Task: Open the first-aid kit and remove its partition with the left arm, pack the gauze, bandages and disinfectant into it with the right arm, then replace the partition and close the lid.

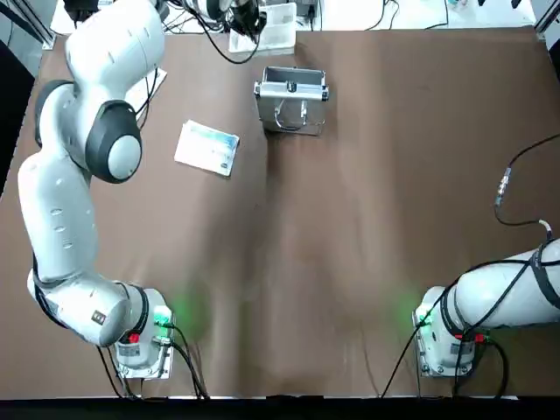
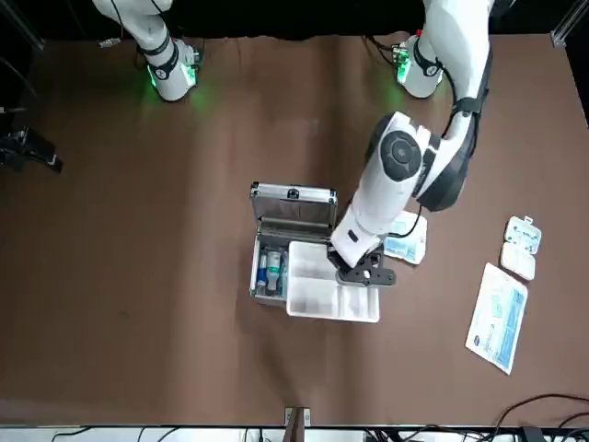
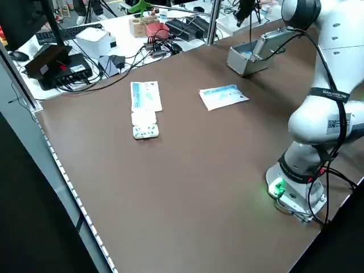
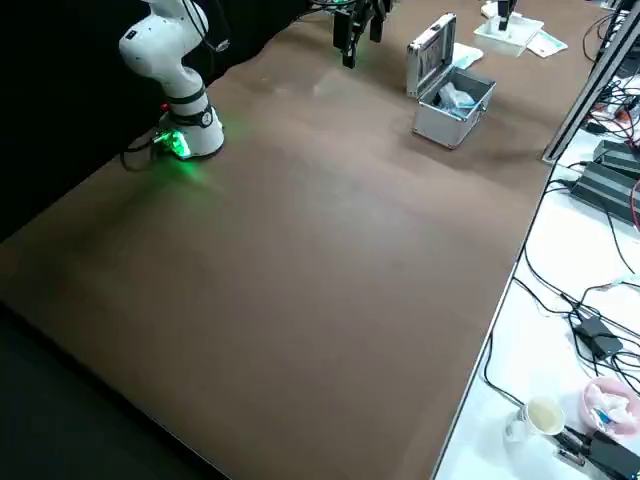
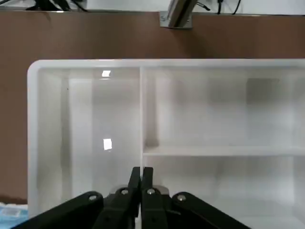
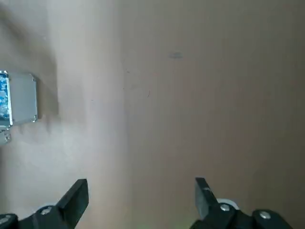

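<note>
The silver first-aid kit (image 2: 293, 241) stands open at the table's far middle with its lid (image 2: 294, 204) upright. Small blue-and-white items (image 2: 270, 271) lie inside; I cannot tell gauze, bandages or disinfectant apart. The white partition (image 2: 322, 296) sits just beyond the case, clear of its far edge. My left gripper (image 2: 354, 270) is shut on one of the partition's (image 5: 200, 114) divider walls, and the fingertips (image 5: 147, 174) pinch it in the left wrist view. Whether the tray rests on the table I cannot tell. The right arm (image 1: 503, 297) is parked at the near right, its gripper (image 6: 141, 198) open over bare table.
A pale blue-and-white pack (image 1: 207, 148) lies left of the case. Farther left lie a long flat pack (image 2: 498, 317) and small blister packs (image 2: 521, 247). A black cable with a silvery plug (image 1: 503, 185) hangs at the right. Cables and boxes (image 3: 108, 45) crowd the bench beyond the table.
</note>
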Tool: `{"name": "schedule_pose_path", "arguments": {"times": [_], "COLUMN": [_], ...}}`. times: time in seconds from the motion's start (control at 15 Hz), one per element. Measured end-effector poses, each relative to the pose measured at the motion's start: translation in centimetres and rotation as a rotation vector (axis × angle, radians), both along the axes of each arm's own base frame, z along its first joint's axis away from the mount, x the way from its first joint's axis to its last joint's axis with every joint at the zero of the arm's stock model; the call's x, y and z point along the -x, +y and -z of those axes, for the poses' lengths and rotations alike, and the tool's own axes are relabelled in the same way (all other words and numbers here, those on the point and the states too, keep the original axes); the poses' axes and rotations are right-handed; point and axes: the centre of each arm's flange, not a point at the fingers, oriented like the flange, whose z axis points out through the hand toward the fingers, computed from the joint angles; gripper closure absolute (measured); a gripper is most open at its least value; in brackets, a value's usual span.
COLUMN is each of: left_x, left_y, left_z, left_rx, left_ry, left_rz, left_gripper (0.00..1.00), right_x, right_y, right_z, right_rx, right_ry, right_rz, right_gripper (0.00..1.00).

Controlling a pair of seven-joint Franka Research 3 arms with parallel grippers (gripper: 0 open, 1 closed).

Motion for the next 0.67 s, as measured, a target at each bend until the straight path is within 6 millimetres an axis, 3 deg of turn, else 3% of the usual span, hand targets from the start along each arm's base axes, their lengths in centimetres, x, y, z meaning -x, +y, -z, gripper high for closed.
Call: {"name": "schedule_pose_path", "arguments": {"times": [0.33,0.67], "left_x": [1.0,1.5], "left_y": [-3.6,-4.4], "left_z": [2.9,2.9], "left_rx": [0.021,0.024], "left_ry": [-0.021,-0.022], "left_rz": [0.031,0.037], "left_gripper": [0.97,0.97], "right_x": [0.0,0.0], "right_y": [-1.5,-2.2], "right_z": [0.9,1.1], "right_rx": [0.017,0.017], "right_ry": [0.004,0.007], "right_rz": [-0.087,-0.08], "right_gripper": [0.01,0.01]}}
